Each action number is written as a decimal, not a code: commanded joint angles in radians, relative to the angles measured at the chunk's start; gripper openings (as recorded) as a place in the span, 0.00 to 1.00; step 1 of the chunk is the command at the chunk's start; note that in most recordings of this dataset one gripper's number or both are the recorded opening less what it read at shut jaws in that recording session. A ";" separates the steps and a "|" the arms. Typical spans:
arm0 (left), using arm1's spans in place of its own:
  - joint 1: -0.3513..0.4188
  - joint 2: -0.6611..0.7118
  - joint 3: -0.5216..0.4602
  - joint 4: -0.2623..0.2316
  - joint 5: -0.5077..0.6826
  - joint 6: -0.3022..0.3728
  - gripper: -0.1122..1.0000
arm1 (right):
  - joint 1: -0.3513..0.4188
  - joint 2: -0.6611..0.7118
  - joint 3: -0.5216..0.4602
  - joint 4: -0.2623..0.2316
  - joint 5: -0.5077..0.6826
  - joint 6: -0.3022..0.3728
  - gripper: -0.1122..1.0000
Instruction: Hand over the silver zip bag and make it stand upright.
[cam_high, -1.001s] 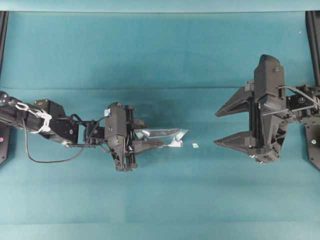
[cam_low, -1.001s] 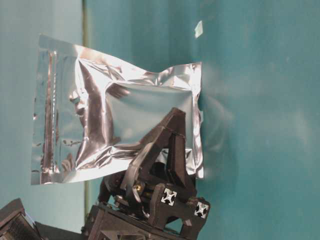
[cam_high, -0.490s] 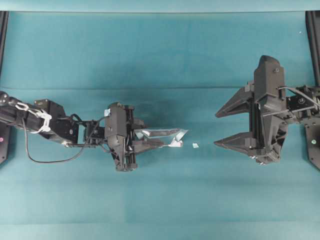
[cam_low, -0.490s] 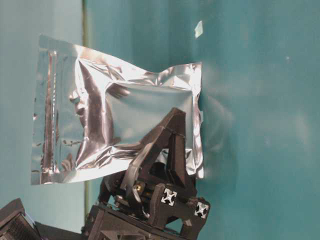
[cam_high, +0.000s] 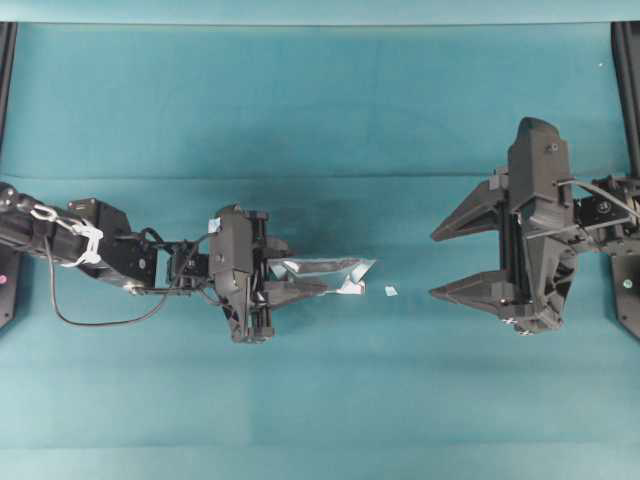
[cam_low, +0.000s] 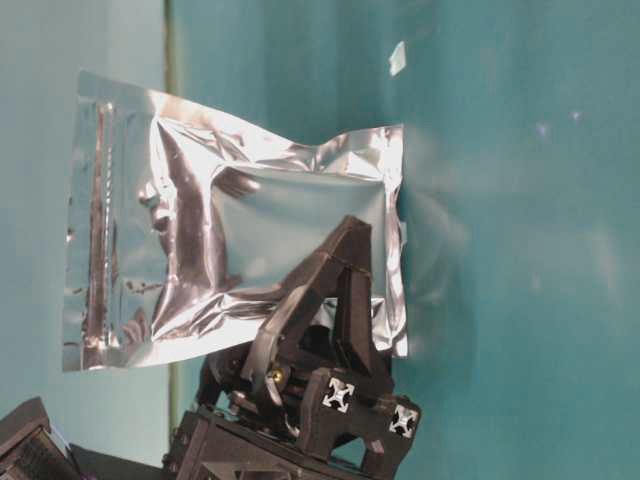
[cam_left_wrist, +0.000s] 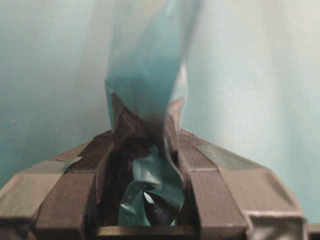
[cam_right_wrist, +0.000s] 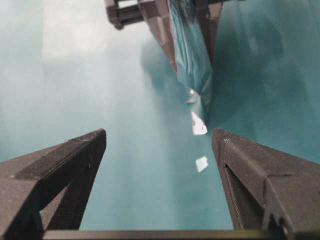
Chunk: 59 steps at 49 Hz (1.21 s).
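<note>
From overhead, my left gripper (cam_high: 300, 278) has its fingers clamped on the silver zip bag (cam_high: 335, 272), which sticks out edge-on from between them toward the middle of the teal counter (cam_high: 320, 100). The bag shows here only as a thin, shiny strip. Just past its free end lies a tiny white scrap (cam_high: 391, 291) on the counter. Further along the same line my right gripper (cam_high: 448, 263) faces the bag with its fingers spread wide, holding nothing, well apart from the bag's end.

In the table-level view, which appears turned on its side, the silver zip bag (cam_low: 240, 220) shows its broad crinkled face, the zip strip along the short end at the left of the picture. My left gripper's fingers (cam_low: 345, 290) grip it along one long edge, near the end opposite the zip. The white scrap (cam_low: 397, 57) sits apart, near the top.

From my left wrist, the bag (cam_left_wrist: 147, 75) rises out between my closed fingers (cam_left_wrist: 125, 122), its crumpled edge bunched behind them.

From my right wrist, my two fingers (cam_right_wrist: 75, 160) stand far apart in the foreground. The bag (cam_right_wrist: 192, 55) hangs ahead, pinched in the left gripper (cam_right_wrist: 187, 20), with the white scrap (cam_right_wrist: 202, 163) on the counter between us.
</note>
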 joint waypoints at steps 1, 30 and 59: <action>-0.014 -0.011 -0.005 0.005 -0.003 0.002 0.37 | 0.003 -0.006 -0.006 0.002 -0.009 0.011 0.97; -0.014 -0.014 -0.011 0.005 0.021 0.003 0.37 | 0.003 -0.006 -0.002 0.002 -0.009 0.009 0.97; -0.015 -0.017 -0.012 0.003 0.021 0.003 0.37 | 0.003 -0.006 0.008 0.002 -0.009 0.009 0.97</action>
